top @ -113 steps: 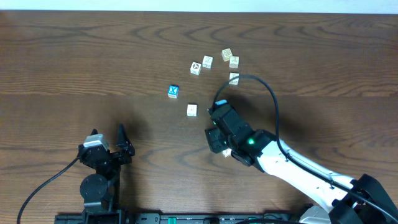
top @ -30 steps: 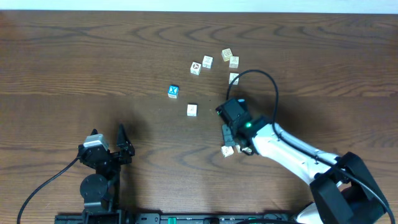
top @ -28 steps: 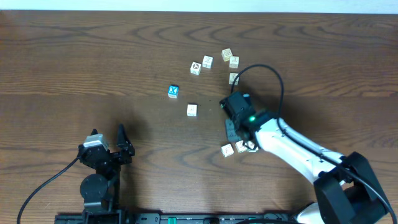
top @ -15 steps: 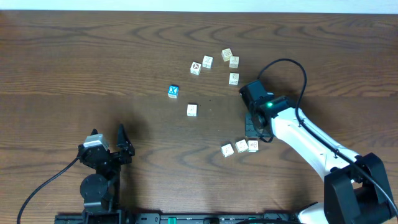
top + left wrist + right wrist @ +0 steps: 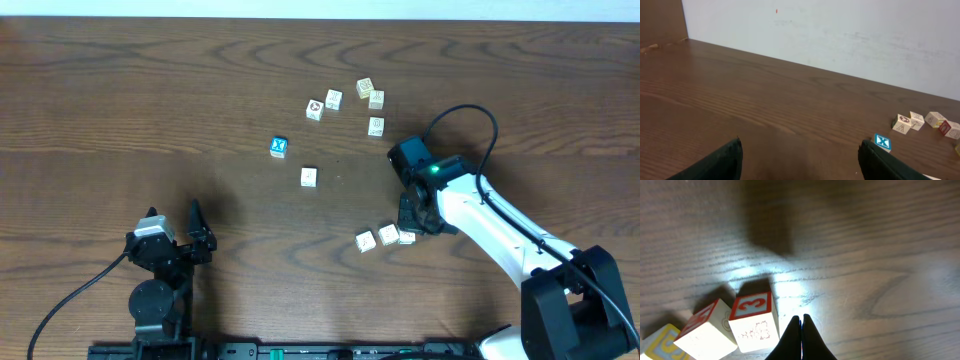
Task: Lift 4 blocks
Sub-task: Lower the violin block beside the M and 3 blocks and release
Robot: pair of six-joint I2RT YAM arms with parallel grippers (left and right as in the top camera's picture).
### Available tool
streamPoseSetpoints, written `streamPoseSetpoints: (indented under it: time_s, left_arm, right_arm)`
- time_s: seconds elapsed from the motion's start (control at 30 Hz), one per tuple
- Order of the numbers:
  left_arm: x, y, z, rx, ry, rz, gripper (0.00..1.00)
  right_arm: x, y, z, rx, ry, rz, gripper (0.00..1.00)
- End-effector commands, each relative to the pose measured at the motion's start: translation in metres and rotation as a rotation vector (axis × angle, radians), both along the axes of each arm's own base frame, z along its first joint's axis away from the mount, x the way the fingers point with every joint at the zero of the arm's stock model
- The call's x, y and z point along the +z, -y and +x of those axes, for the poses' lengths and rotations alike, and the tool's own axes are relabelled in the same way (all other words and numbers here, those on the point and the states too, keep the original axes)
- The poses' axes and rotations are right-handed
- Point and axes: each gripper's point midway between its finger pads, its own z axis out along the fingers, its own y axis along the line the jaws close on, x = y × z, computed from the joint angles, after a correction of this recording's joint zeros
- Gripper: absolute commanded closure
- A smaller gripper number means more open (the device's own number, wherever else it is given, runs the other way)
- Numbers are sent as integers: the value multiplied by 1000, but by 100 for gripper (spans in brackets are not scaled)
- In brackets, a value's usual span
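**Figure. Overhead and wrist views of a two-arm station, judged part-way through lifting four blocks.**

The right end effector (image 5: 801, 332) is shown with its fingers pressed together and nothing between them. It is lowered just beside a block bearing a red 3 (image 5: 756, 322). Whether the fingers touch that block cannot be told. This block is the end member of a row of three blocks (image 5: 388, 235) laid side by side on the bench (image 5: 120, 100).

The tidy row is set well apart from the scatter and is judged to mark blocks already dealt with, so a fourth would be owed. Likely candidates are the cream cubes of the far cluster (image 5: 376, 99). The nearest of them (image 5: 376, 126) stands alone and is therefore judged easiest to straddle.

A blue-faced cube (image 5: 279, 147) and a lone cream cube (image 5: 309, 177) lie apart from both groups.

The left end effector (image 5: 800, 155) is held with fingers wide apart and empty. It is parked near the bench's near edge, presumably to keep clear of the working arm.
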Motion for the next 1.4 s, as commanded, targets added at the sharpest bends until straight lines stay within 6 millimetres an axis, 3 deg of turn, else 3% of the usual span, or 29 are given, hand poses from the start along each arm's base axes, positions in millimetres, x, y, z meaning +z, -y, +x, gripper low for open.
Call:
streamPoseSetpoints:
  time_s: [0.0,0.23,0.63,1.37]
  left_arm:
    - [-18,-3,-1,20,-58,2,26]
    - [-18,-3,-1,20,-58,2,26]
    - [-18,-3,-1,20,-58,2,26]
    - [-18,-3,-1,20,-58,2,26]
  right_arm:
    - [-6,-2,-11,-25,-22,32,99]
    - [-28,2,-26,-16,-46,41,99]
    - [-28,-8,-7,115,18,74,99]
    - [-28,-38,-5,285,24,178,99]
